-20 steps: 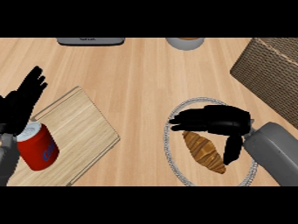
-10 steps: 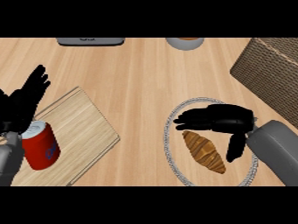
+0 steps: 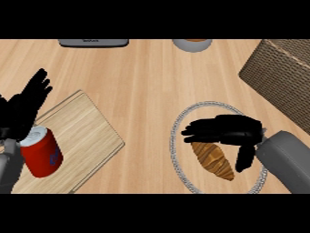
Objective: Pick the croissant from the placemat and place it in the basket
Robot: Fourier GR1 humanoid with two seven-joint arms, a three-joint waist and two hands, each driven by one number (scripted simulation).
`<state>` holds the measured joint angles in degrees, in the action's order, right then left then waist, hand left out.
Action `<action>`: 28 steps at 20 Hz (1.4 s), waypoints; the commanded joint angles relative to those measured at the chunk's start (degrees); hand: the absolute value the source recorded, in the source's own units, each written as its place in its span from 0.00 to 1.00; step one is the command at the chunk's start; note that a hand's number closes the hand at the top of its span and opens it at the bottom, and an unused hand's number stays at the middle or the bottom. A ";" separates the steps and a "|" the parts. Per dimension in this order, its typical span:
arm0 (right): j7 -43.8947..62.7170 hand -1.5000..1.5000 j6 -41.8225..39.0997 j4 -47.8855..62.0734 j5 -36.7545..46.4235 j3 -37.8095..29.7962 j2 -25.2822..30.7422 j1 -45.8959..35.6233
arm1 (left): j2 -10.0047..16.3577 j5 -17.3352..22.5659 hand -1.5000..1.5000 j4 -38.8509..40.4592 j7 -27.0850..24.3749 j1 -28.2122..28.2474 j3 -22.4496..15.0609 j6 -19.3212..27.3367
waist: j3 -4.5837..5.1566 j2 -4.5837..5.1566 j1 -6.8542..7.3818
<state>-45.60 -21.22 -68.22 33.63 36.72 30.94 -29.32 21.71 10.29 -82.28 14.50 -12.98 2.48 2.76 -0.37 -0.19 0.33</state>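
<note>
A brown croissant (image 3: 213,159) lies on a round grey placemat (image 3: 179,136) at the lower right of the counter. My right hand (image 3: 226,129) hovers over the croissant's far end, fingers stretched left and thumb hanging down beside it; the fingers are not curled round it. The woven brown basket (image 3: 288,82) stands at the right edge, beyond the placemat. My left hand (image 3: 16,109) stays at the left edge, open with fingers up, resting.
A red can (image 3: 42,152) lies on a wooden cutting board (image 3: 83,132) at the lower left, just under my left hand. A grey device (image 3: 93,43) and a small bowl (image 3: 192,44) sit at the counter's far edge.
My right hand has sunk slightly toward the croissant's upper end. My left hand has stayed in about the same spot by the can.
</note>
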 commanded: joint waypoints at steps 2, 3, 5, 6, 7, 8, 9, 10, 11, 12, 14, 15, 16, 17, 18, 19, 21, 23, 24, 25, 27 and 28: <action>-5.51 0.00 -2.47 4.62 3.11 -1.64 -0.79 -1.88 | -0.87 -0.17 0.50 0.87 -3.09 3.84 1.06 -2.20 | 0.37 0.25 0.14; -1.84 0.00 0.39 1.35 5.45 0.43 -2.99 1.80 | -0.79 -0.53 0.50 2.21 -2.14 1.93 1.46 -2.03 | 0.38 0.21 -0.21; -4.56 0.00 1.86 8.06 6.54 -0.60 -5.95 -1.54 | -1.32 -1.50 0.50 3.78 -1.73 -0.59 1.09 -1.85 | 0.36 0.33 -0.01; -4.31 0.00 1.16 4.60 7.16 -0.89 -3.72 0.69 | -1.79 -2.35 0.50 3.41 -3.08 0.93 1.25 -1.44 | 0.37 0.23 -0.21; -3.50 0.00 2.04 2.25 7.83 0.41 -3.21 2.00 | 0.21 0.69 0.50 4.98 -3.62 1.14 3.43 -5.04 | 0.39 0.21 -0.32; -7.47 1.00 4.86 7.80 9.74 0.45 -3.58 -0.89 | -0.54 0.05 0.50 5.51 -2.74 0.06 2.88 -4.07 | 0.36 0.35 0.02; -6.18 1.00 5.66 5.55 11.98 2.98 -4.25 -1.92 | -1.86 -1.19 0.50 7.04 -3.04 -2.61 2.14 -2.15 | 0.37 0.40 -0.21; -5.52 1.00 7.79 4.54 13.18 4.17 -4.83 2.13 | -3.13 -2.48 0.50 -0.28 -0.74 2.13 -0.16 -0.63 | 0.34 0.15 0.07; -7.40 1.00 8.16 5.59 13.56 2.74 -4.25 1.69 | -4.03 -3.36 0.50 4.47 -2.04 -1.37 0.21 -0.03 | 0.36 0.27 -0.31; -4.63 1.00 6.58 3.54 13.90 2.25 -5.28 2.29 | -3.26 -2.49 0.50 -0.91 -0.75 3.23 0.50 -1.14 | 0.36 0.13 -0.04; -4.33 1.00 9.91 4.73 15.64 3.15 -7.24 3.88 | -3.29 -2.54 0.50 2.12 -4.54 4.05 1.67 -1.95 | 0.37 0.21 -0.03; -7.49 1.00 8.60 5.10 15.17 2.64 -4.55 3.27 | -3.18 -1.79 0.50 3.67 -3.50 3.00 1.78 -2.89 | 0.37 0.26 -0.14; -6.75 1.00 6.03 4.36 14.14 -0.15 -5.26 1.21 | -3.72 -1.57 0.50 0.42 -1.68 3.15 1.97 -2.03 | 0.37 0.18 -0.04; -6.71 1.00 8.61 7.24 15.54 1.07 -8.25 1.26 | -2.94 -1.98 0.50 2.14 -1.80 1.92 1.99 -2.91 | 0.36 0.28 0.04; -6.17 1.00 7.31 2.64 16.72 1.90 -6.64 3.56 | -1.62 -1.39 0.50 1.91 -0.05 -0.46 3.65 -3.00 | 0.37 0.18 -0.32; -7.48 1.00 6.98 4.89 15.93 0.78 -5.99 2.56 | -0.24 0.16 0.50 4.61 -2.91 1.20 4.90 -6.39 | 0.38 0.26 -0.20; -5.06 1.00 8.06 2.18 18.18 2.08 -6.66 5.07 | -4.18 -3.37 0.50 -2.33 0.30 3.46 1.51 -0.61 | 0.36 0.10 -0.19; 6.15 1.00 5.02 6.37 14.94 -3.24 -10.78 1.86 | -2.82 -2.57 0.50 0.74 -1.32 2.68 2.79 -2.05 | 0.41 0.20 -0.07; 14.01 1.00 5.86 8.55 12.46 -8.36 -12.73 2.42 | -3.37 -3.30 0.50 0.87 -1.73 2.31 2.05 -1.45 | 0.48 0.33 -1.08; 18.93 1.00 6.51 9.42 11.08 -12.26 -12.38 3.16 | -3.06 -3.02 0.50 0.96 -1.37 3.18 2.50 -1.55 | 0.59 0.12 -2.51; 26.38 1.00 9.63 10.82 9.09 -17.36 -14.09 5.19 | -1.41 -2.48 0.50 0.80 -0.49 2.88 4.42 -1.30 | 0.67 -0.07 -4.75; 29.22 1.00 10.79 11.37 8.05 -19.62 -14.61 5.77 | -1.25 -2.70 0.50 0.45 -0.72 3.38 4.50 -1.15 | 0.73 -0.21 -5.30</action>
<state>-31.00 -13.56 -62.01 43.75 25.32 18.95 -25.83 20.61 7.74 -82.67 13.71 -11.29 6.49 1.02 0.24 -1.35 -2.36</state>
